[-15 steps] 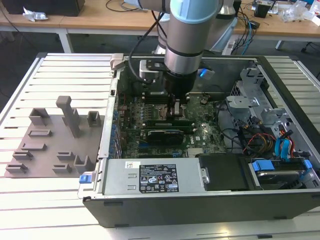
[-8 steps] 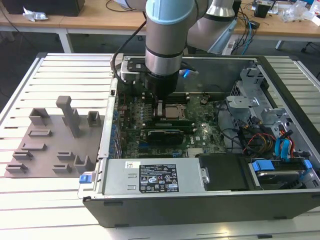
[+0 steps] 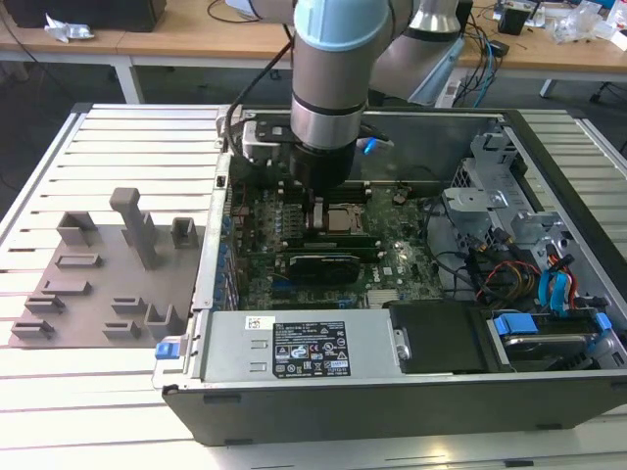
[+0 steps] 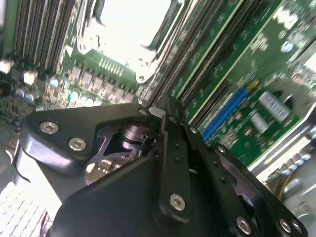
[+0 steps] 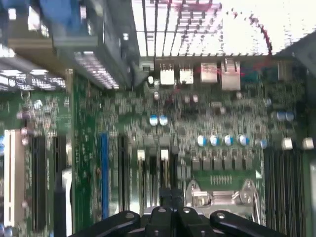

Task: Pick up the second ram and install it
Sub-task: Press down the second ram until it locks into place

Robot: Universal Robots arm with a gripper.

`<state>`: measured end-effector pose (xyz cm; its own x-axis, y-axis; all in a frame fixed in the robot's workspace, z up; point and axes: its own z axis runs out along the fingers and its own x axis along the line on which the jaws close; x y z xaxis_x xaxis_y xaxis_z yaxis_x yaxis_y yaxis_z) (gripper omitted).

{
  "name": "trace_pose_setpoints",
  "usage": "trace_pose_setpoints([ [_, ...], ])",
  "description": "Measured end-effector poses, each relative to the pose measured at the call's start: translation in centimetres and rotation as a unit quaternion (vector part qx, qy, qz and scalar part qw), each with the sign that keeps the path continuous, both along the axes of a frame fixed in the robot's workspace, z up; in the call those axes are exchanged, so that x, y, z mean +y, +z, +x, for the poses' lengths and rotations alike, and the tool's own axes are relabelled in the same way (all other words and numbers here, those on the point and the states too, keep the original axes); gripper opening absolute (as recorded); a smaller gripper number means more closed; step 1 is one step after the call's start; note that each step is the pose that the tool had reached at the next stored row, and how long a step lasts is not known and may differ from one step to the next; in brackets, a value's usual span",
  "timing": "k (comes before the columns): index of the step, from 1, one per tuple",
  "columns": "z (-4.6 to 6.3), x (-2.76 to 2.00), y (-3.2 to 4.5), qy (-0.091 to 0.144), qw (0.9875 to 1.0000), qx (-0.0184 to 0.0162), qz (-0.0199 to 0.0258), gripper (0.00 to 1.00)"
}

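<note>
Claw [image 3: 315,217] lowered inside the open computer case [image 3: 392,401], just above the motherboard [image 3: 392,264], right beside the processor socket [image 3: 343,217]. In the second wrist view the fingers [image 4: 173,148] are seen drawn together at the tips; nothing wide is held.

Second ram: not made out with certainty. No thin strip is pinched edge-on between the tips, so there is no heading or long axis to be read. Judged only: the long axis would have to lie along the memory slots [image 5: 284,177], which run as parallel channels beside the socket.

Grey holder blocks [image 3: 137,230] noted on the bench [image 3: 98,392], at the exterior view's left, well apart from the claw.

Risks, judged:
- A strip skewed to its slot could be jammed or bent.
- The socket and nearby capacitors [image 5: 222,140] could be struck, given the tight clearance.
</note>
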<state>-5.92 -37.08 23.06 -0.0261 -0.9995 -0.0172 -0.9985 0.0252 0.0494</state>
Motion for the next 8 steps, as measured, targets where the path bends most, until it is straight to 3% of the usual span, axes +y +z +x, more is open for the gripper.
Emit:
trace_pose_setpoints([
  [5, 3.2, -0.01, 0.07, 0.0, 0.9999, 0.0125, 0.0032, 0.1],
  [7, 3.3, 0.01, 0.91, 0.0, 0.9999, 0.0126, 0.0033, 0.1],
  [8, 3.3, 0.02, 1.86, 0.0, 0.9999, 0.0125, 0.0034, 0.1],
])
